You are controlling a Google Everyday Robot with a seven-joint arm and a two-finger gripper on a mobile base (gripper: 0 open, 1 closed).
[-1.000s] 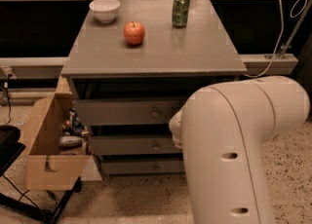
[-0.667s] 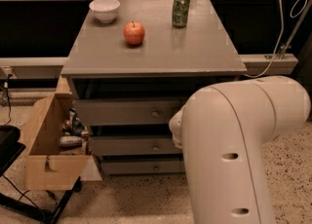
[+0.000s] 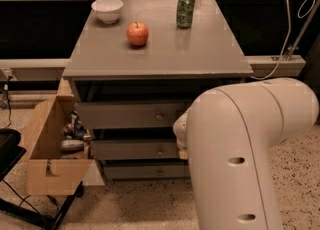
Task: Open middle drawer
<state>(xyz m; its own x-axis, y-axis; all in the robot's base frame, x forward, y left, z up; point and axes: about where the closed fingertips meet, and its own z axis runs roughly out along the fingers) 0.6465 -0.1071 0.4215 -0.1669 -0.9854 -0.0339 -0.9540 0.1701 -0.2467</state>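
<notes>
Fingers lie hidden behind the white arm [image 3: 250,149], which covers the middle drawer [image 3: 135,150] at its right end; grip cannot be told. A cardboard box [image 3: 45,174] stands left of the drawer.

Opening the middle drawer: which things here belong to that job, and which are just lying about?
Belongs to the job: middle drawer, knob at its centre; white arm, its claw out of sight behind it.

Lying about: white bowl, red apple, green can on the cabinet top; open cardboard box beside it.

Likely a robot lab.
Speckled floor [image 3: 300,174], loose cables [image 3: 290,29], cardboard box [image 3: 42,174] by a grey cabinet [image 3: 160,59]; gripper hidden behind the white arm [image 3: 240,149].
</notes>
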